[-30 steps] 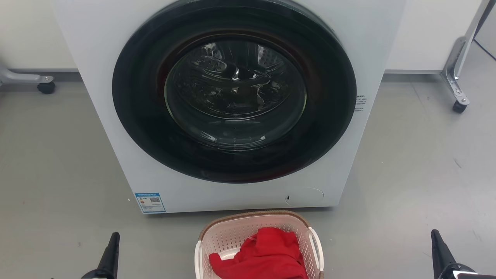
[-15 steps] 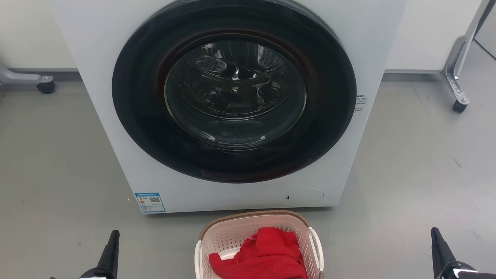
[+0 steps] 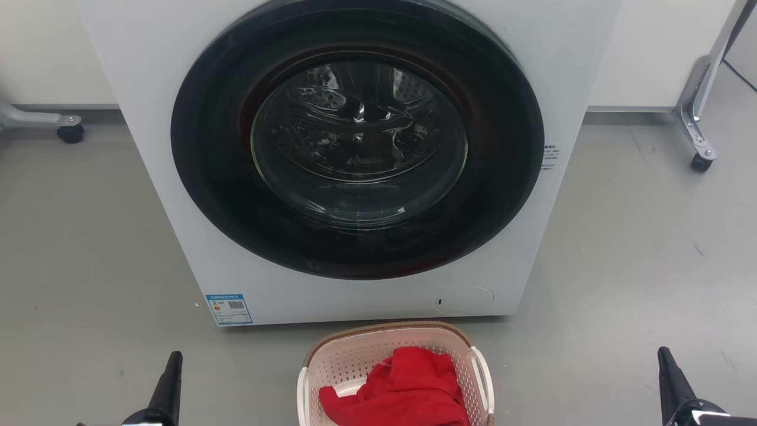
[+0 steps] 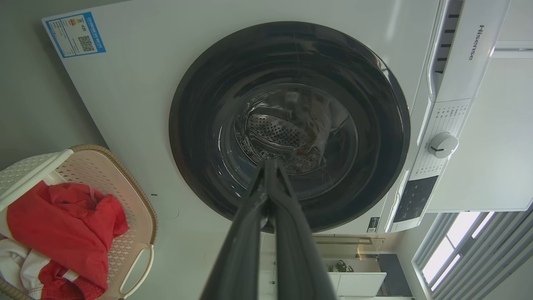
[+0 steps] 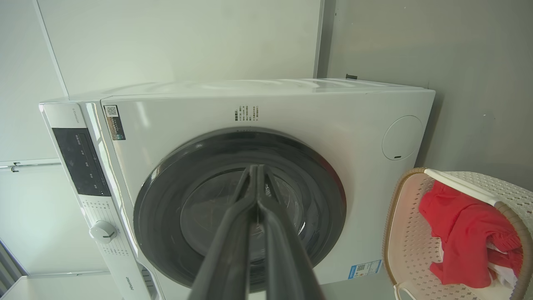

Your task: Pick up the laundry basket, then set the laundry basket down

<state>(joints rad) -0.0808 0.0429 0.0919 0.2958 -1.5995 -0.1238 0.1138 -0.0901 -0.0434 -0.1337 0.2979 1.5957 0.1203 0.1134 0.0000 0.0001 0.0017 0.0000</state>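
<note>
Sitting on the floor (image 3: 89, 236) before the washing machine (image 3: 148, 118), the laundry basket (image 3: 349, 362) holds a red garment (image 3: 408, 384); left gripper (image 4: 270, 166) and right gripper (image 5: 257, 171) flank it, apart, fingers pressed together, empty.

Pretty bright, even, soft light everywhere, no hard shadows imo. Head view is sharp; the door glass (image 3: 359, 142) of the washing machine (image 3: 171, 195) throws white glare streaks, and only a thin shadow sits on the floor (image 3: 89, 236) under its front. In the left wrist view the window (image 4: 443, 256) at bottom right is blown out. Both wrist cams are wide-angle, so the machine's straight edges bow. The left hand (image 4: 270, 165) and right hand (image 5: 255, 168) go soft toward the bottom edge. The laundry basket (image 3: 349, 355) w/ red cloth (image 3: 408, 384) looks crisp.
</note>
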